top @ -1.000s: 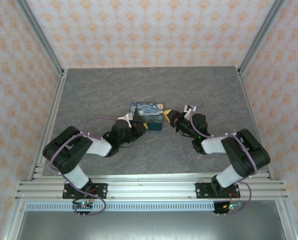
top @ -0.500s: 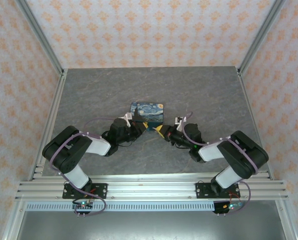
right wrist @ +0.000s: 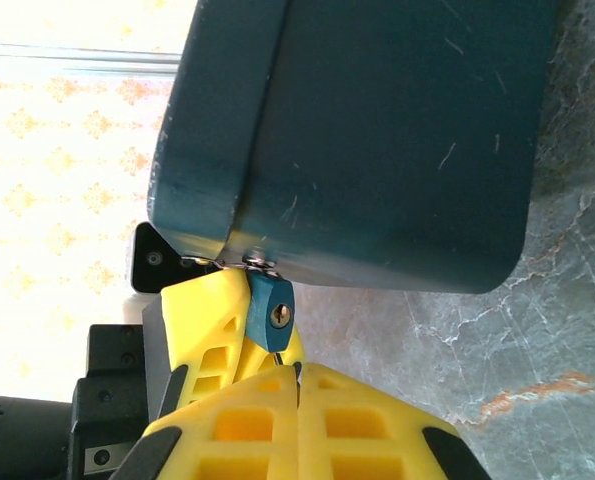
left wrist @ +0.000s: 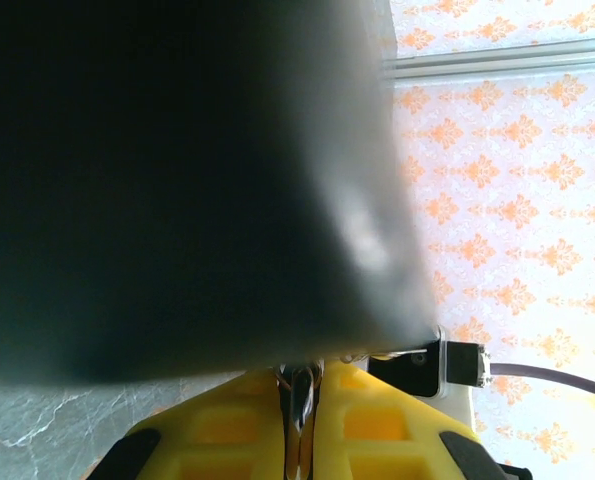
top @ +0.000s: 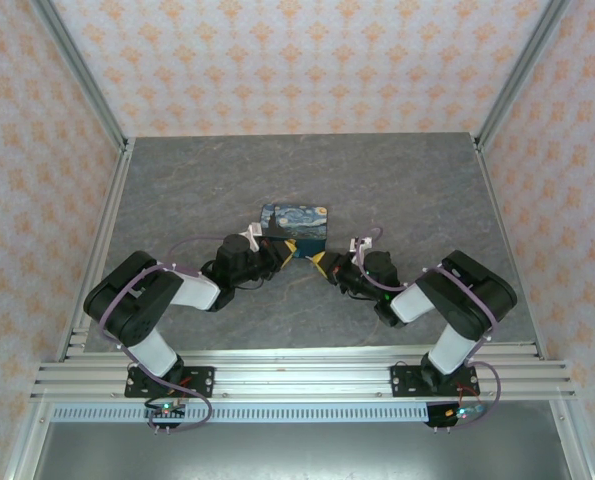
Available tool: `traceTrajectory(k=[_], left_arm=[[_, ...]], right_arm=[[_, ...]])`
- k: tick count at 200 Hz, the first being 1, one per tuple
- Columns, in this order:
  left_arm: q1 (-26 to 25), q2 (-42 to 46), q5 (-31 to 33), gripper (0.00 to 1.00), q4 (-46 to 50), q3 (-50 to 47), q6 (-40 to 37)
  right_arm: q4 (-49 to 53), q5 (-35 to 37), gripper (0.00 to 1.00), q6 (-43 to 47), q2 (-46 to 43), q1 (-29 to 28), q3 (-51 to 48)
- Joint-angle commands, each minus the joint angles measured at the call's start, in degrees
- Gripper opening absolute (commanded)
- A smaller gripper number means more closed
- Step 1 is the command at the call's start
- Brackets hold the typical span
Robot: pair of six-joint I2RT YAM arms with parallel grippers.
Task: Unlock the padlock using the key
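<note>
Grey table [top: 397, 180], left gripper [top: 286, 253] and right gripper [top: 321, 265] closed by box [top: 295, 220], padlock [right wrist: 270, 312] keyhole facing right wrist camera.

This is a robotics lab test cell, not a lived-in room. A grey stone-look tabletop [top: 397, 180] is boxed in by aluminium extrusion posts [top: 77, 75] rising from its far corners. Flat panels [top: 297, 60] papered with an orange motif stand behind it and at both sides. Along the tabletop's near edge runs a slotted aluminium rail [top: 307, 375] carrying two bolted-down robot arms [top: 142, 305], with exposed purple cabling [top: 189, 242] and small circuit boards [top: 164, 408].
</note>
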State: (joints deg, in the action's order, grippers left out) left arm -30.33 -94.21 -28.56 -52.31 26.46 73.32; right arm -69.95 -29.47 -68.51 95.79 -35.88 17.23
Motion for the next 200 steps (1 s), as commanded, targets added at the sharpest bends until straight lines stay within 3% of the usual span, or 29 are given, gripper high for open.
traceTrajectory(k=[1, 200], left_arm=[[0.4, 1.3, -1.6, 0.0, -5.1, 1.5, 1.2], [0.4, 2.1, -0.7, 0.0, -4.9, 1.1, 1.5]], right_arm=[[-3.6, 1.8, 0.0, -0.1, 0.1, -0.4, -0.2], [-4.9, 3.5, 0.0, -1.5, 4.3, -2.3, 3.8]])
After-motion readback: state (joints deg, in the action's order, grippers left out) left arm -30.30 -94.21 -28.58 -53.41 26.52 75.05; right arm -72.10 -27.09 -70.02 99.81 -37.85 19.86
